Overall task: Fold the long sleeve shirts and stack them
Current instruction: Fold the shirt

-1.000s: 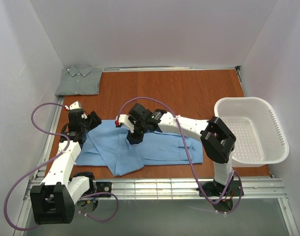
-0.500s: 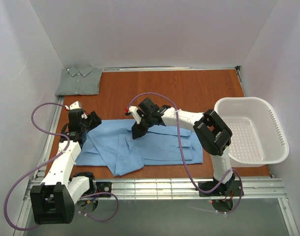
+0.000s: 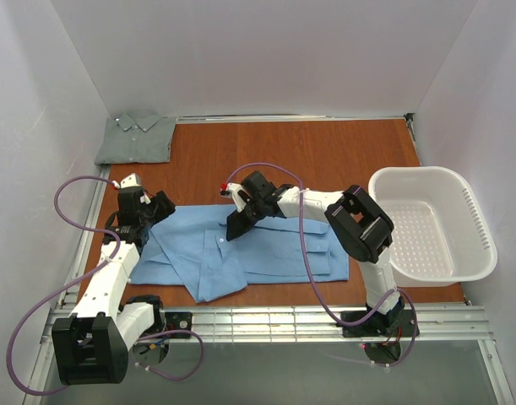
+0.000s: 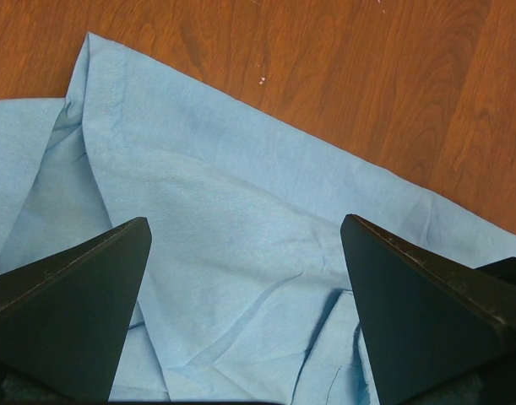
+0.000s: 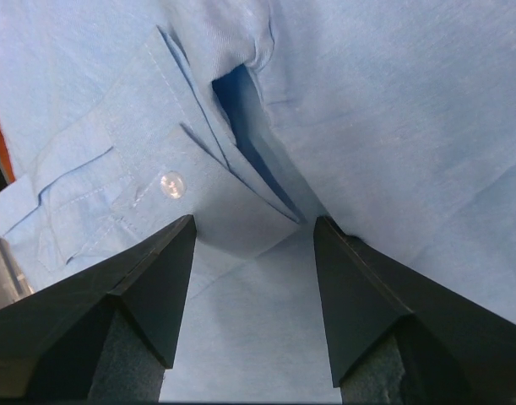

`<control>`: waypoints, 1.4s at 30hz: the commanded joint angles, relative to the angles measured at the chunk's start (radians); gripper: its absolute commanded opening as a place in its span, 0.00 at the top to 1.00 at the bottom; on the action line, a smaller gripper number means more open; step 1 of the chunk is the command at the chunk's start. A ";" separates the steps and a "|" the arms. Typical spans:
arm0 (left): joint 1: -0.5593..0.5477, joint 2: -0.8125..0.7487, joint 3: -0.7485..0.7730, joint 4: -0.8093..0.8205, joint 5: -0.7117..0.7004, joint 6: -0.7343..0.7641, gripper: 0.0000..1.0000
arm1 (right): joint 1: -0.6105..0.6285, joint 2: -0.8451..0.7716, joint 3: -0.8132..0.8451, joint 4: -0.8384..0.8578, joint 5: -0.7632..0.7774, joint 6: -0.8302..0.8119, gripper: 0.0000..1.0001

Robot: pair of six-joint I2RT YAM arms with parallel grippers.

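The light blue long sleeve shirt [image 3: 266, 253] lies spread out across the near part of the table. Its back edge [image 4: 266, 135] runs under my left gripper [image 4: 245, 232], which hangs open above the cloth at the shirt's left end [image 3: 160, 213]. My right gripper [image 3: 234, 229] points down at the shirt's middle. In the right wrist view its jaws [image 5: 253, 224] stand apart over a buttoned cuff [image 5: 171, 184] and a fold, clamping nothing. The grey-green shirt [image 3: 137, 139] lies folded at the back left corner.
A white plastic laundry basket [image 3: 435, 224] stands at the right edge of the table. Bare brown wood [image 3: 325, 156] stretches behind the blue shirt. White walls close in the left, back and right sides.
My right wrist has swung a little to the right and back, its fingers staying over the shirt's middle. The left arm has not moved.
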 commanded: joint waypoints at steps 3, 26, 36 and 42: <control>-0.002 -0.005 0.007 0.023 0.005 0.012 0.13 | 0.000 0.034 0.009 0.038 -0.055 0.036 0.46; -0.002 -0.004 0.005 0.025 0.008 0.015 0.14 | 0.006 0.002 0.014 0.062 -0.201 -0.012 0.99; -0.004 -0.045 0.027 0.000 -0.009 0.004 0.14 | 0.094 -0.351 -0.072 -0.133 -0.184 -0.125 0.99; -0.002 -0.022 0.129 -0.081 -0.015 -0.017 0.14 | 0.192 -0.567 -0.129 -0.234 -0.208 -0.142 0.99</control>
